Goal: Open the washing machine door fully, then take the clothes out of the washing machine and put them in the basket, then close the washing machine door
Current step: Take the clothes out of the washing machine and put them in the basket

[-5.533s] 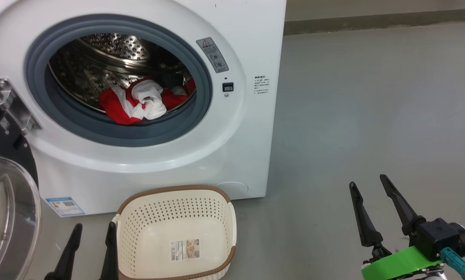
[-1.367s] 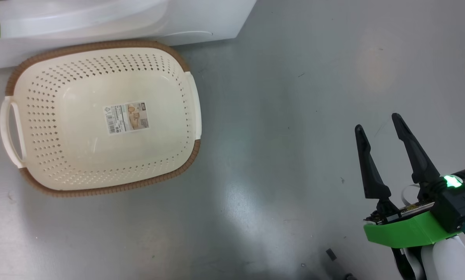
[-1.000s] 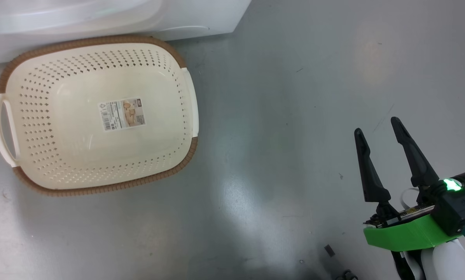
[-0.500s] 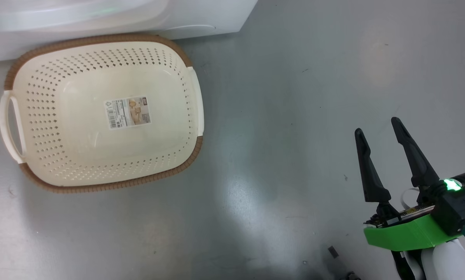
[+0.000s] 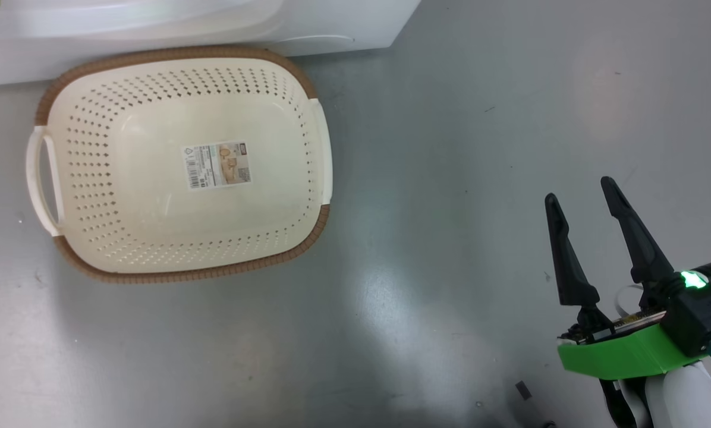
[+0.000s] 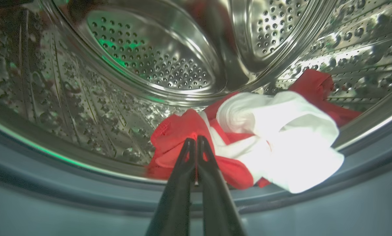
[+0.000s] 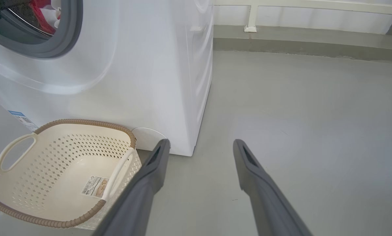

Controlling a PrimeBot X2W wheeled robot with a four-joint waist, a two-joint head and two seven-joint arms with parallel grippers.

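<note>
The left pincer (image 6: 193, 141), beside the basket (image 5: 171, 276) seconds ago, now sits inside the washer (image 6: 156, 62), pressed together on a red fold of the clothes (image 6: 281, 131) at its tips. The basket, left of the spread right pincer (image 5: 578, 189), is empty, so lifting the clothes out likely comes next.

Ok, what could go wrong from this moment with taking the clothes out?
1. The left tool is shut at only the edge of the red and white clothes; a thin pinch may slip.
2. The clothes reach the grey gasket and could snag there.
3. The basket stands low beside the washing machine; trailing fabric may land on the floor.
</note>
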